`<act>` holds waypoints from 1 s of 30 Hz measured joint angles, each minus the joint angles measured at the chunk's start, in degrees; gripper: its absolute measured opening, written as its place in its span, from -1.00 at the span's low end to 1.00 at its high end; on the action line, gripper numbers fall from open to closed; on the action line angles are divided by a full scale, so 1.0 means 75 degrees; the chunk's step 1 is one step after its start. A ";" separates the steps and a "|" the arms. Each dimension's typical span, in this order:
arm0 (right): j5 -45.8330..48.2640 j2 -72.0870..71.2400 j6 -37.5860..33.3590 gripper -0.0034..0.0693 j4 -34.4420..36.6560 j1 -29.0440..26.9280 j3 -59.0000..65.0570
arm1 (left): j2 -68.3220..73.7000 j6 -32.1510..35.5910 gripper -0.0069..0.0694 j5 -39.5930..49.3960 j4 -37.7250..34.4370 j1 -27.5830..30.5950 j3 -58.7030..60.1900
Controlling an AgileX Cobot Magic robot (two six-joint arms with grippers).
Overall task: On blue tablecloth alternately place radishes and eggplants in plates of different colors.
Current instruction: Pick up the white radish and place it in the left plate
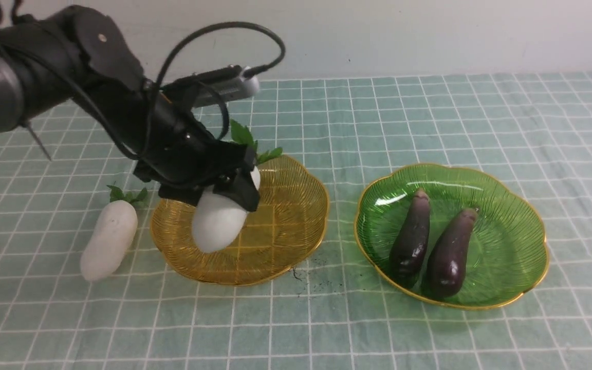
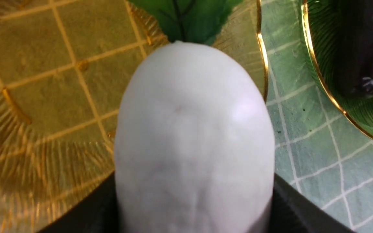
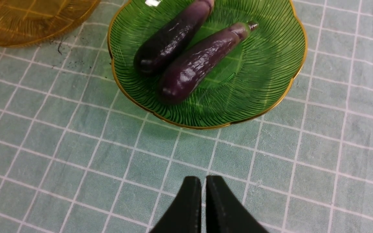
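Your left tool [image 1: 221,198] is clamped across the thick middle of one radish [image 1: 217,223], jaws spread wide around it. In the front view that radish hangs tilted over the near-left part of the amber plate [image 1: 296,174], leaves toward the far rim. You cannot tell whether its blunt tip touches the dish. The second radish [image 1: 108,239] lies on the blue tablecloth [image 1: 429,113] just beside the plate's left edge. A strip of bare cloth separates the amber plate from the green plate [image 1: 512,241], with a dark smudge [image 1: 301,275] at the amber near rim. Both eggplants [image 1: 411,236] lie side by side in the green plate. Open cloth runs along the near edge and off to the right.

From the left wrist, the gripped radish [image 2: 193,129] fills the centre above the amber ribbing [image 2: 44,97]; the gold rim passes close beside it, then cloth, then the green rim [image 2: 335,81].

From the right wrist, your right tool [image 3: 203,194] is pinched together and empty, over bare cloth on the near side of the green plate [image 3: 270,81], apart from its rim.
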 joint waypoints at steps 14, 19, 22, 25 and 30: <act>0.0000 0.0000 0.0000 -0.87 -0.0027 0.0000 0.0000 | 0.0548 0.0000 0.68 -0.0789 0.0685 -0.0385 -0.0009; -0.0059 0.0000 0.0000 -0.87 -0.0035 0.0000 0.0157 | 0.0534 -0.0169 0.71 -0.0471 0.0475 -0.0385 -0.0044; -0.0155 0.0000 0.0000 -0.87 -0.0067 0.0000 0.0387 | 0.0458 -0.0195 0.53 0.0316 0.0514 -0.0385 -0.0409; -0.0199 0.0000 0.0000 -0.87 -0.0085 0.0000 0.0496 | 0.0353 -0.0148 0.23 0.1313 0.0925 -0.0385 -0.1018; -0.0334 0.0000 0.0000 -0.87 -0.0084 0.0000 0.0515 | -0.0017 -0.0060 -0.48 0.1698 0.2317 -0.0343 -0.1669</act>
